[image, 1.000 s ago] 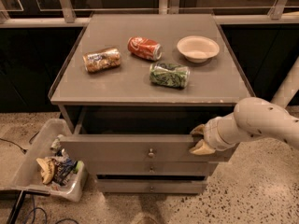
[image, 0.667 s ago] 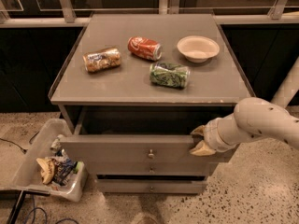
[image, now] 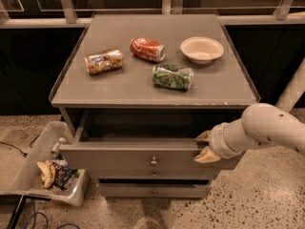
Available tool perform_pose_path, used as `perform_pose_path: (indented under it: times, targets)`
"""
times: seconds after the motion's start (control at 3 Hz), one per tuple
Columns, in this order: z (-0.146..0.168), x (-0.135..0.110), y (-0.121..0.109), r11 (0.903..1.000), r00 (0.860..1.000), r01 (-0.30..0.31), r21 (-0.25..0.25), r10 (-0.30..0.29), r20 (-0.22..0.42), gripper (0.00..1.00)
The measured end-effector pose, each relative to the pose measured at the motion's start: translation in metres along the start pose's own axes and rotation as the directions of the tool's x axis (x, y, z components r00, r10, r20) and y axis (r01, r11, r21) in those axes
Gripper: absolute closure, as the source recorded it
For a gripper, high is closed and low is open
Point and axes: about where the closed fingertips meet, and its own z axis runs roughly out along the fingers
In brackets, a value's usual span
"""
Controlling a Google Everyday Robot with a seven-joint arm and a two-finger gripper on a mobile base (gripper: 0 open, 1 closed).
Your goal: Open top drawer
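Grey and rigid, probably slides with some drag: shows top drawer [image: 119, 156] partly out under bench [image: 133, 86], grips best by front lip or small slick knob [image: 153, 161], has tool [image: 205, 146] clamped on lip at right end.

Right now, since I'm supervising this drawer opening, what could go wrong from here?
1. The gripper is at the right end of the drawer front, well away from the centre knob. An off-centre pull may skew and jam the drawer.
2. The red can and green can lie on their sides on the cabinet top. A jerk could set them rolling, perhaps off the edge.
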Motion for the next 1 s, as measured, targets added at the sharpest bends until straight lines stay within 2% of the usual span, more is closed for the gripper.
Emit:
perform_pose_path:
  times: [0.33,0.67,1.0]
  targets:
    - [-0.0016,0.0046,0.0103,1.0,1.0,-0.007,0.002,0.007,0.007,1.0]
    - [-0.0036,0.0035,0.0097,1.0,1.0,-0.007,0.002,0.007,0.007,1.0]
    - [-0.0036,0.0035,0.0097,1.0,1.0,-0.007,0.002,0.007,0.007,0.81]
